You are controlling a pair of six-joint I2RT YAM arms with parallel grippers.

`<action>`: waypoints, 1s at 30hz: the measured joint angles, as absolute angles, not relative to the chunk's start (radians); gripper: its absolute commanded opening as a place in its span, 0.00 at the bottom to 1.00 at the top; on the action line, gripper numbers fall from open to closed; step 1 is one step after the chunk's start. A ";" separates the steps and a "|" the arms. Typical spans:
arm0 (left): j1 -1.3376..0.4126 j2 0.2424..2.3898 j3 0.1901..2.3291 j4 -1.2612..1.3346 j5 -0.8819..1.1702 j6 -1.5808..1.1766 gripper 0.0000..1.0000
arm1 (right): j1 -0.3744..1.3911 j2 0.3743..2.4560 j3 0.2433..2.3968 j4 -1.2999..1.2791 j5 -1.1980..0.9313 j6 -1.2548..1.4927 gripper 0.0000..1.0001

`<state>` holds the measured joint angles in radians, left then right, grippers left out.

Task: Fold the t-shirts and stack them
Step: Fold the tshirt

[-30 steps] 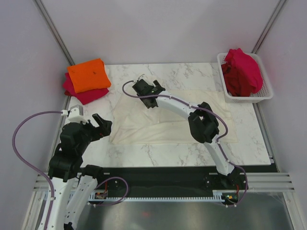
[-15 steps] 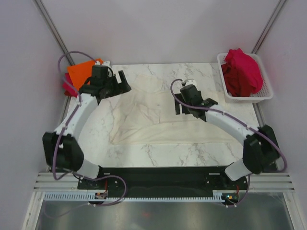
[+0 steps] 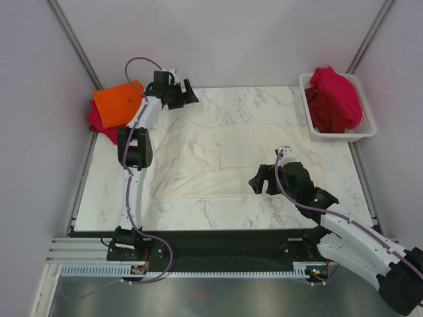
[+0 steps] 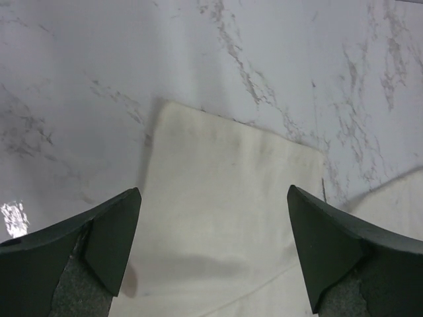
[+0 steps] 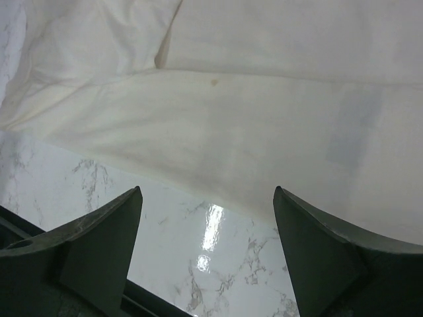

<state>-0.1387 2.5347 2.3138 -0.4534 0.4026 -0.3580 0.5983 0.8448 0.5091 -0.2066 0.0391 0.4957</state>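
Note:
A cream-white t-shirt (image 3: 225, 155) lies spread across the marble table (image 3: 218, 211). My left gripper (image 3: 187, 98) is open and empty above the shirt's far left sleeve (image 4: 225, 198). My right gripper (image 3: 259, 183) is open and empty over the shirt's near hem (image 5: 218, 145), a little above the table. A folded bright orange t-shirt (image 3: 117, 104) lies on a folded crimson one (image 3: 99, 122) at the far left corner. More crimson t-shirts (image 3: 334, 99) are heaped in the basket.
A white plastic mesh basket (image 3: 365, 129) stands at the far right corner. The black rail with the arm bases (image 3: 218, 247) runs along the near edge. Booth walls close in both sides.
My left arm has stretched further back to the shirt's far left sleeve. My right arm has pulled back from the shirt's middle to its near hem.

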 measured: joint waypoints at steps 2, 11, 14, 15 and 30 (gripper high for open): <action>-0.128 2.606 2.379 -0.458 0.403 -0.359 1.00 | 0.598 0.810 0.457 -0.198 0.021 0.508 0.89; -0.102 2.707 2.497 -0.463 0.407 -0.434 0.94 | 0.598 0.839 0.400 -0.163 -0.029 0.527 0.89; -0.107 2.707 2.491 -0.465 0.427 -0.468 0.91 | 0.598 0.859 0.400 -0.158 -0.030 0.527 0.89; -0.110 2.707 2.487 -0.465 0.437 -0.480 0.91 | 0.598 0.862 0.400 -0.158 -0.030 0.527 0.89; -0.174 2.740 2.480 -0.458 0.476 -0.585 0.19 | 0.598 0.832 0.400 -0.176 -0.030 0.523 0.89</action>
<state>-0.1741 2.7399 2.4802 -0.4580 0.4759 -0.5850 0.5976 0.8322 0.3996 -0.1764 -0.0296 0.5228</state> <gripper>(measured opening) 0.379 0.895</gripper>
